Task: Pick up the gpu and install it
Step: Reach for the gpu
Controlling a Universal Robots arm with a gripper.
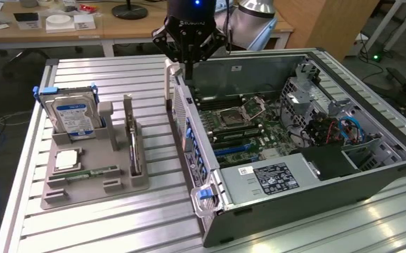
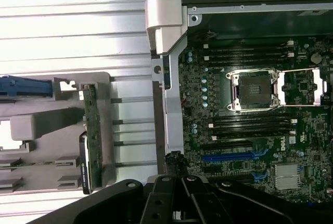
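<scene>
Standing edgewise, thin flat gpu (image 1: 134,150) occupies grey holder (image 1: 90,192).

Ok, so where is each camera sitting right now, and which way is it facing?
Exterior view: off the arm, raised, looking down across the slatted table at the open computer case and the grey holder with the gpu and hard drive; the gripper hangs over the case's edge.
Wrist view: on the wrist, looking straight down past the gripper at the motherboard and the holder.
Shared: gripper, gpu standing in the holder, motherboard.
</scene>
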